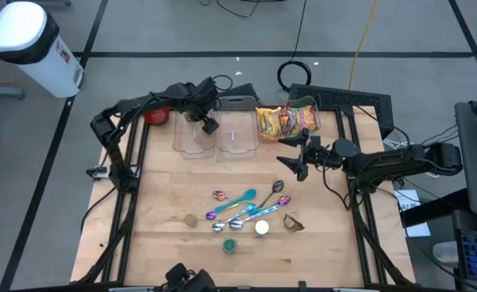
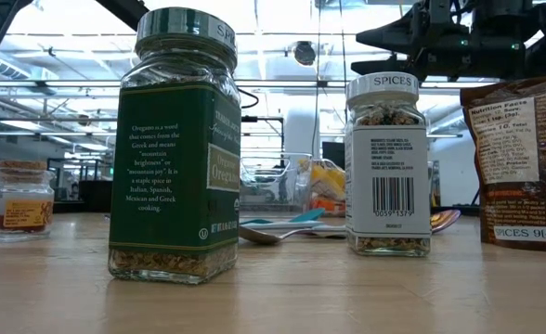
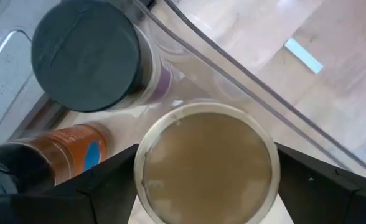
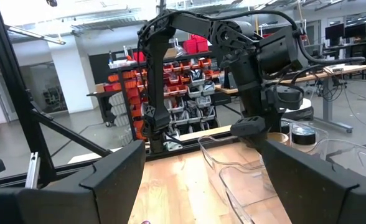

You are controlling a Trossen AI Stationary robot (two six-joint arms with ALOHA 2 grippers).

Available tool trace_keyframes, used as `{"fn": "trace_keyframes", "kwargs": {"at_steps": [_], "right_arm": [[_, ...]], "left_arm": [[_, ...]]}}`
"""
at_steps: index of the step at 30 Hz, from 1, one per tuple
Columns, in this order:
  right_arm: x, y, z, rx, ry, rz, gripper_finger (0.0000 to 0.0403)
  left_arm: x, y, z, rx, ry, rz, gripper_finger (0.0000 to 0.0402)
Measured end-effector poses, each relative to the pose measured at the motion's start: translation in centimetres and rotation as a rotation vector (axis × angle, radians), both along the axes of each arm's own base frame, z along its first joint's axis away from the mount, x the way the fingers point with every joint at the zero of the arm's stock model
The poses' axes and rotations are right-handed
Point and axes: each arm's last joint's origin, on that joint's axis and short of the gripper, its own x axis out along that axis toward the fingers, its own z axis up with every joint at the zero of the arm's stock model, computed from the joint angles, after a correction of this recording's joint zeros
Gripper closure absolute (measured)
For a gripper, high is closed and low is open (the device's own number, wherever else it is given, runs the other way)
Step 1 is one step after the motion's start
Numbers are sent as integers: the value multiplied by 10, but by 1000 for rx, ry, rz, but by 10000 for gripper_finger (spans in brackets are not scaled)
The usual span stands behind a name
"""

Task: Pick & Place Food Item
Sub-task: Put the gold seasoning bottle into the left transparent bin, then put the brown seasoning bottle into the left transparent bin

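1. High view: left claw (image 1: 208, 118) hangs over the clear bin (image 1: 195, 138) at the tabletop's (image 1: 165, 243) far edge. My advice: lift straight up, clear of the bin wall.
2. Left wrist view: pale-lidded jar (image 3: 206, 163) sits in the bin between the spread fingers (image 3: 108, 186), which look released, beside a dark-lidded jar (image 3: 86, 55).
3. Right wrist view: right claw (image 4: 201, 180) is wide open, empty, waiting.

A round jar with a tan lid (image 3: 206, 163) stands upright inside the clear bin (image 3: 245, 74), beside a black-lidded jar (image 3: 86, 56).
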Motion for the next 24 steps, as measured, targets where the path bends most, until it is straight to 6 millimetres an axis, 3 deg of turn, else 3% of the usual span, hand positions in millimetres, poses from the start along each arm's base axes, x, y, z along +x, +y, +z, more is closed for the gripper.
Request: {"fn": "trace_keyframes", "kwargs": {"at_steps": [3, 8, 13, 19, 24], "right_arm": [[0, 0, 0, 0, 0, 0, 85], [0, 0, 0, 1, 4, 0, 85], [0, 0, -1, 1, 8, 0, 85], [0, 0, -1, 2, 11, 2, 85], [0, 0, -1, 1, 6, 3, 85]], "left_arm": [[-2, -2, 8, 2, 3, -14, 61], [-5, -7, 40, -13, -8, 9, 67], [-15, -30, 76, -2, -60, 31, 63], [-22, -93, 98, -41, -93, -45, 70], [-30, -159, 94, -149, -88, -104, 68]]}}
